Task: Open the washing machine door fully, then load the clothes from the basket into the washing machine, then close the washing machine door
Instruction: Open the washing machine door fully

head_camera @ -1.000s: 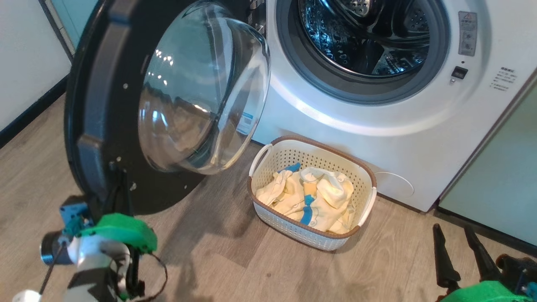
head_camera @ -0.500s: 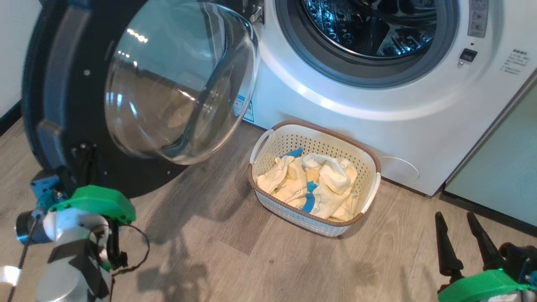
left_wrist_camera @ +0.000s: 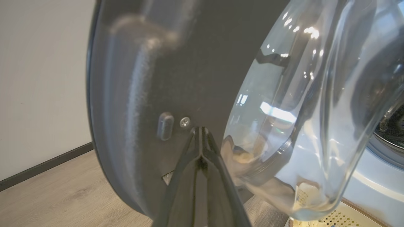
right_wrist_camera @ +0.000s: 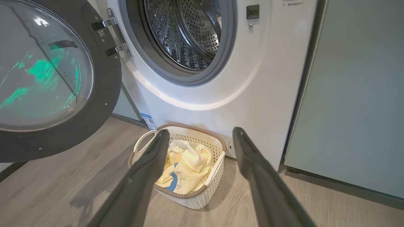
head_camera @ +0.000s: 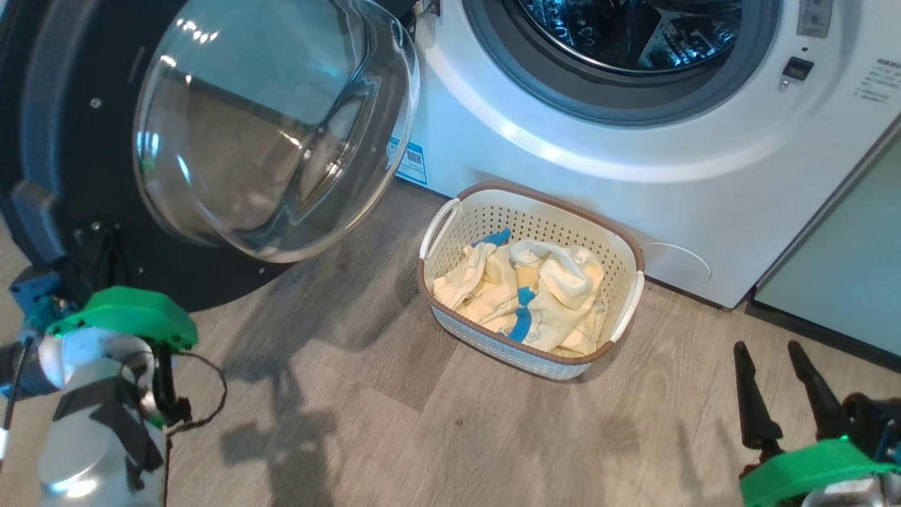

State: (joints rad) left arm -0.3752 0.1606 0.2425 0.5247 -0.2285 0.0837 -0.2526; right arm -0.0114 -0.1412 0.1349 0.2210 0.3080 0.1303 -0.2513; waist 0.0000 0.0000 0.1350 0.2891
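Note:
The washing machine door stands swung out at the left, and its glass bowl bulges toward me. My left gripper is shut with nothing in it, its tips against the door's black inner face beside a small screw. The washing machine shows its open steel drum. In front of it on the floor sits the cream basket, holding pale yellow clothes with blue trim. Low at the right, well short of the basket, my right gripper hangs open and empty.
A pale green cabinet stands right of the machine. A white wall with a dark skirting runs left of the door. Wood floor stretches between both arms and the basket.
The head camera has shifted. The door has swung wider away from the machine, with my shut left gripper moving left along with it. The right gripper stays open in place.

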